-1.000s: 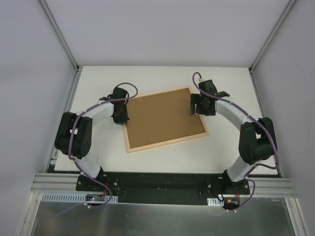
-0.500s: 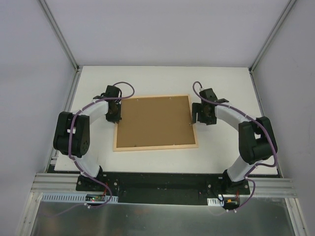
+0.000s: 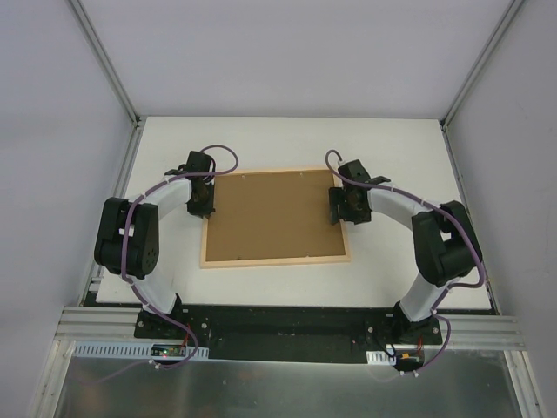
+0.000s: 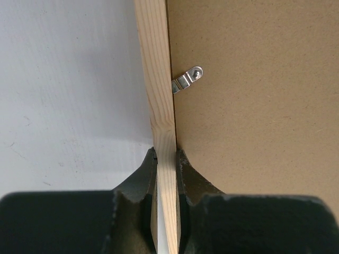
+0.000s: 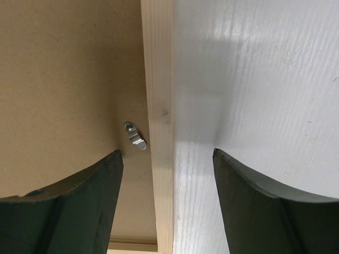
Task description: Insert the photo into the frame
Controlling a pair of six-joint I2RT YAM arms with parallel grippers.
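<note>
Pinching the frame (image 3: 275, 259) by its left rail with left gripper (image 4: 165, 159); straddling the right rail, spread, with right gripper (image 5: 167, 159). Cannot see the photo, perhaps under the backing board (image 3: 274, 216).

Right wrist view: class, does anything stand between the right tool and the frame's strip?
Nothing visible. The open right tool straddles the frame's strip, one finger over the backing board, one over the table. A metal clip sits on the board beside the strip.
</note>
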